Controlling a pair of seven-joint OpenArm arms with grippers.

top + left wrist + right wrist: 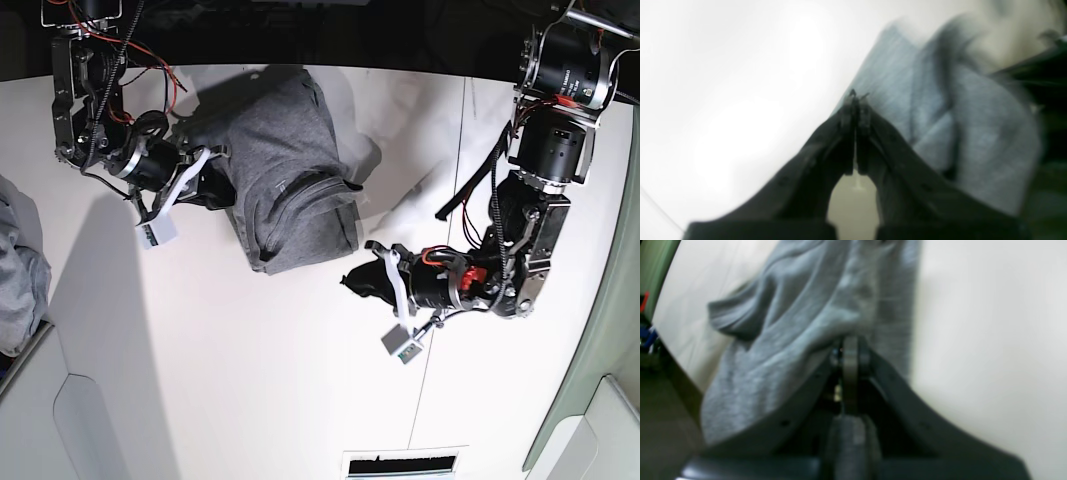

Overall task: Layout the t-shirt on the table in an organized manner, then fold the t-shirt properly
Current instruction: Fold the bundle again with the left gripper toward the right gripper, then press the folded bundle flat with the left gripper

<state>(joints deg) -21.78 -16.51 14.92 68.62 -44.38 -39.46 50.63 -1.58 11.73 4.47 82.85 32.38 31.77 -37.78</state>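
Across the white table [250,380], upper centre of the base view, the t-shirt [290,180] lies bunched, so I judge I'm at the layout step. My right gripper [850,346] is shut and empty above its left edge. My left gripper [856,100] sits closed just beside the lower right corner, seemingly holding nothing. Next: regrip and spread flat. Pale cloth bundle [18,265] at far left, well apart.

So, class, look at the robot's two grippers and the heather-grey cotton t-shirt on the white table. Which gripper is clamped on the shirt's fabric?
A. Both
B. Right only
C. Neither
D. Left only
C: the right gripper is shut and empty above the heather-grey cotton t-shirt, while the left gripper is shut beside it with nothing between its tips.
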